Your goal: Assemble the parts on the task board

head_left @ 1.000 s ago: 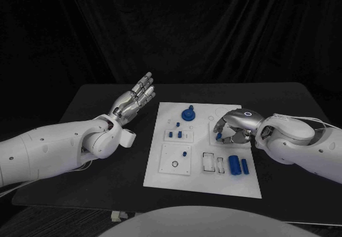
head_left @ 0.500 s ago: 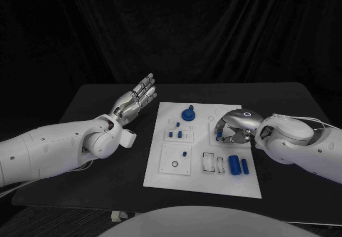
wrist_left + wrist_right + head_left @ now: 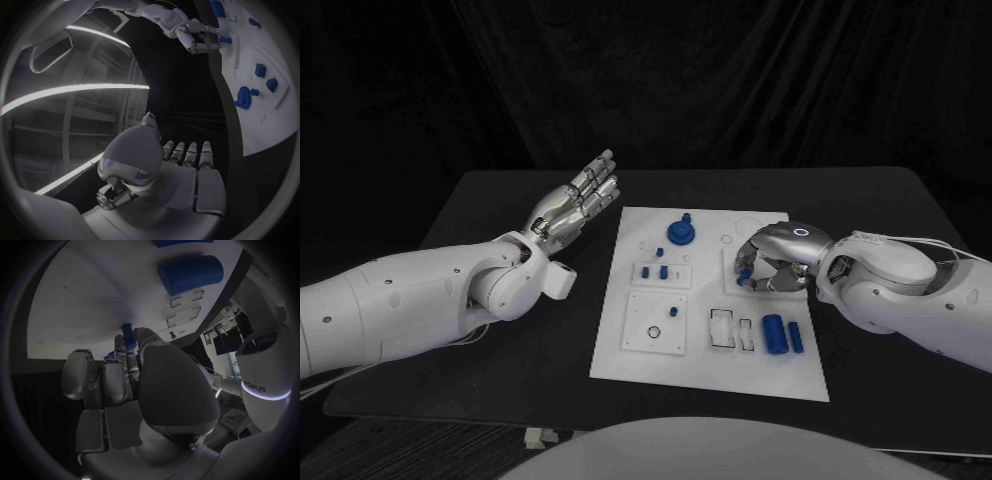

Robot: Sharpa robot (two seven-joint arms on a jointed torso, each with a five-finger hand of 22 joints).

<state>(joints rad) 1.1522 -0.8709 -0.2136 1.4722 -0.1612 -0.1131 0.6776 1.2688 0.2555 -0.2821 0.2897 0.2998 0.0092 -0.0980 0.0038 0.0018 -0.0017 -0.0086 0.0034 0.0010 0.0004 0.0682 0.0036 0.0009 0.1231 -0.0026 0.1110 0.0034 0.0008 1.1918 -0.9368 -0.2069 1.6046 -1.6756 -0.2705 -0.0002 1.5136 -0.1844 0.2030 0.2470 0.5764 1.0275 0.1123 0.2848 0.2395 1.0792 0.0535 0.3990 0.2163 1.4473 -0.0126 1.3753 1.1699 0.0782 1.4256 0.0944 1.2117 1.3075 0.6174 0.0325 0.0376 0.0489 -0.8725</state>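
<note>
The right hand [image 3: 769, 262] sits over the right-centre of the task board [image 3: 711, 360], fingers curled down around a small blue part [image 3: 747, 271] that peeks out at its lower left side in the head view. A second ago that blue piece showed a little lower and further left of the fingers; half a second ago it was still in view between them; now it still shows, tucked closer under the fingertips. So the hand has been working the part in its grip with small finger shifts rather than travelling, while the arm has barely moved. In the right wrist view the fingers [image 3: 119, 375] close on a short blue peg [image 3: 127, 335] whose tip points at the white board, so the hand pinches that part; whether the peg already touches the board or hangs just above it I cannot tell from these angles. The reading I would give is that the part is still being held in the fingers, and insertion is not yet done. The left hand [image 3: 577, 198] stands at the upper left of the board, off its edge, flat with fingers straight and together, holding nothing and unchanged over the last second. Other pieces lie untouched: a blue knob [image 3: 681, 233] near the board's top, a blue cylinder [image 3: 773, 332] and a slimmer blue bar [image 3: 795, 337] at lower right.
</note>
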